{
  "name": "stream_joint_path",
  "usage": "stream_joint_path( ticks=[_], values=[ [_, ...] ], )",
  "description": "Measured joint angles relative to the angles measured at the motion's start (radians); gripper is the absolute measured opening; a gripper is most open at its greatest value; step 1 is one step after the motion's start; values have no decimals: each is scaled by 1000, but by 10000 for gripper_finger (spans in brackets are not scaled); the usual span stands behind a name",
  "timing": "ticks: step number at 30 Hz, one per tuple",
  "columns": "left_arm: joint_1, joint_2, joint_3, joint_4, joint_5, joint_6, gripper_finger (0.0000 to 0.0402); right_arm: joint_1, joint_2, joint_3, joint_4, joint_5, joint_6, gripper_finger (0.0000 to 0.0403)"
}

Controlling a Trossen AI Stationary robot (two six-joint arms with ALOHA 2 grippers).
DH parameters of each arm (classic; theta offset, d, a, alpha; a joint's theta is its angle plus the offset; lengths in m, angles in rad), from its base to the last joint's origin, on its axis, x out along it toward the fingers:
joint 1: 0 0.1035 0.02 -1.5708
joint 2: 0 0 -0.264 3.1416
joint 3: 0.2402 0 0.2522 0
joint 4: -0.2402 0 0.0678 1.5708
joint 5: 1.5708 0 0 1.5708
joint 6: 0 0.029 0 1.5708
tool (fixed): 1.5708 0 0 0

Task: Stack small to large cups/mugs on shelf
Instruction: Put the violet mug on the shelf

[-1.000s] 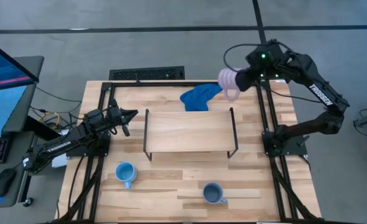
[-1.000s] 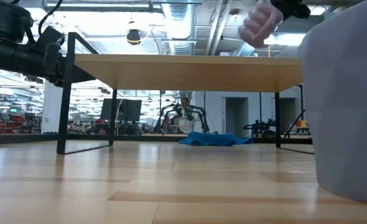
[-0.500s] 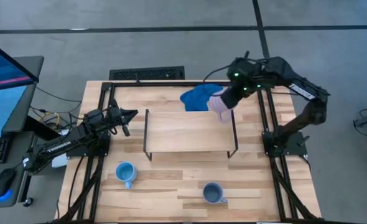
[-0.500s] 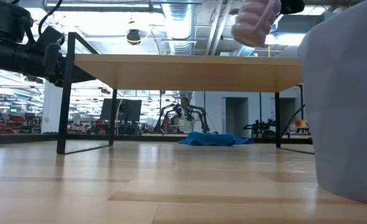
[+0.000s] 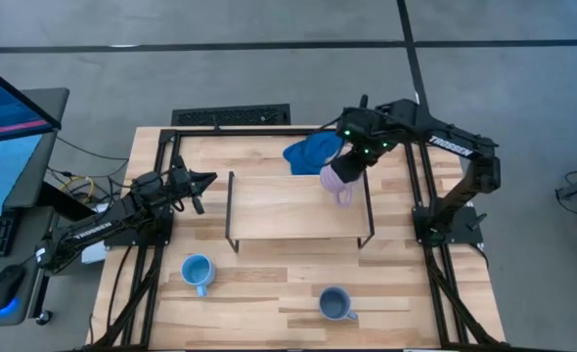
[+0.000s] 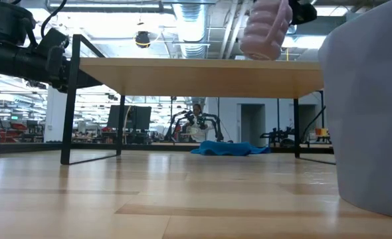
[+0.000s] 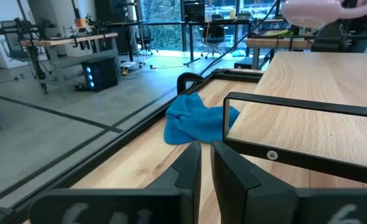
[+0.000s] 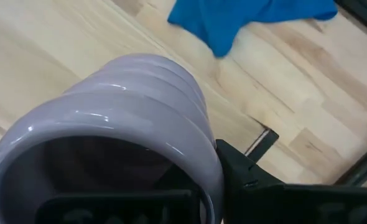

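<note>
My right gripper (image 5: 348,167) is shut on a pale lilac ribbed mug (image 5: 334,182), which it carries above the right far part of the shelf (image 5: 288,210). The shelf is a light-wood board on black wire legs. A sky-blue mug (image 5: 197,271) and a grey-blue mug (image 5: 334,303) stand on the tabletop between the shelf and the near edge. The grey-blue mug (image 6: 372,113) fills the right of the low view. My left gripper (image 7: 205,163) is shut, holds nothing, and points level at the shelf's left end. My right gripper holds the lilac mug by its wall at the rim (image 8: 206,177), one finger inside the mug and one finger (image 8: 246,177) outside. The fingers come steeply from above. The mug (image 6: 265,30) hangs a little tilted, just clear of the shelf board, its handle (image 5: 342,198) toward the near edge.
A bright blue cloth (image 5: 312,153) lies crumpled on the tabletop behind the shelf's far edge. Black frame rails (image 5: 418,186) run along the table's left and right sides. A floor grille (image 5: 232,116) sits beyond the far edge.
My right gripper has carried the lilac mug from over the table's far edge toward the left and near edge, to above the shelf's right far part. It has sunk a little and tipped to point more steeply down. The mug has swung closer to upright.
</note>
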Motion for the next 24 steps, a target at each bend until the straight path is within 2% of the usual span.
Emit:
stream_joint_path(
  ticks=[10,16,24],
  values=[
    [0,0,0,0,0,0,27,47,-60,-155,-1,-17,99,39],
    [0,0,0,0,0,0,27,83,-70,-194,-1,-56,150,39],
    [0,0,0,0,0,0,27,83,-46,-196,0,-68,132,39]
  ],
)
